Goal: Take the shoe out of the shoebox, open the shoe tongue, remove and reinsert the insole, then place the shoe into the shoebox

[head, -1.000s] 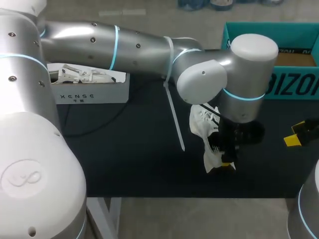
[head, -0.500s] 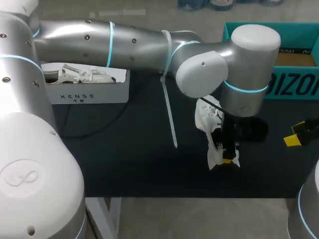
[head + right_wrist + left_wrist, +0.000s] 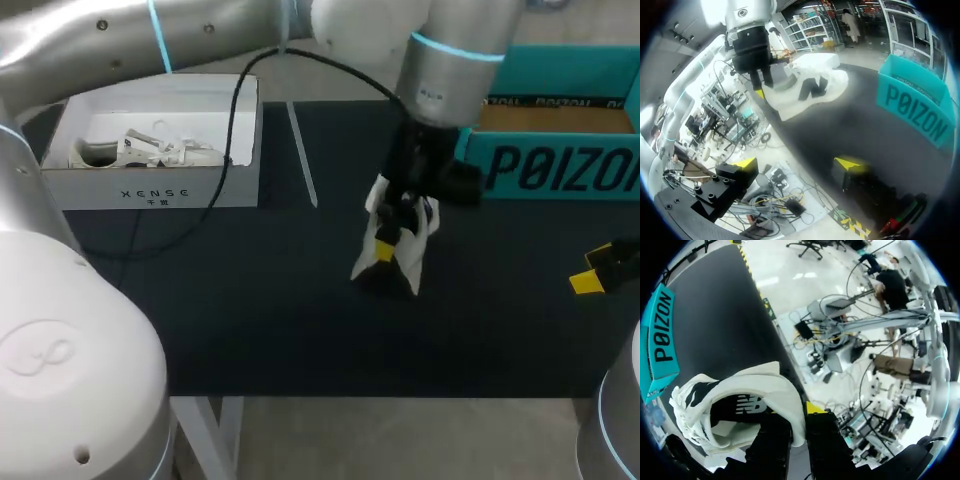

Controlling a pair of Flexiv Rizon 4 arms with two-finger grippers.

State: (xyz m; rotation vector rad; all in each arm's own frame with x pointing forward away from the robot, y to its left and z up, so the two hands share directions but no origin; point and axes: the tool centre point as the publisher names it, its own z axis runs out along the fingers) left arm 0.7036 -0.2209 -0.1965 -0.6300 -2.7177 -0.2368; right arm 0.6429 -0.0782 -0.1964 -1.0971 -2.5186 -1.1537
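Here's the shoe (image 3: 405,232), a white trainer with a black side logo, hanging roughly level, sole down, from the left gripper (image 3: 386,250) over the middle of the black table (image 3: 250,320). The toe is clear of the mat. From the left wrist camera the shoe (image 3: 740,402) is right up close. The white collar is wide open, there's a dark lining with a black insole inside, and white laces are bunched at the far end. The left gripper (image 3: 799,432) is clamped on the heel wall, one finger inside the shoe and one outside, pinching it from both sides. The right wrist camera shows the shoe (image 3: 812,85) side-on, its thick white sole facing the table, with the left gripper (image 3: 761,86) at its heel.

On to the containers. Far left sits the white shoebox (image 3: 160,188), lid off, holding white things that look like another shoe with crumpled paper. A white strip (image 3: 302,155) hangs from the left arm just beside it. Right of the shoe stands the teal shoebox (image 3: 560,168), open-topped, and only brown inner board is visible. It sits near the shoe but not touching it. The right gripper (image 3: 797,165) waits at the table's right edge, yellow tips spread wide with nothing between them, well apart from the shoe.
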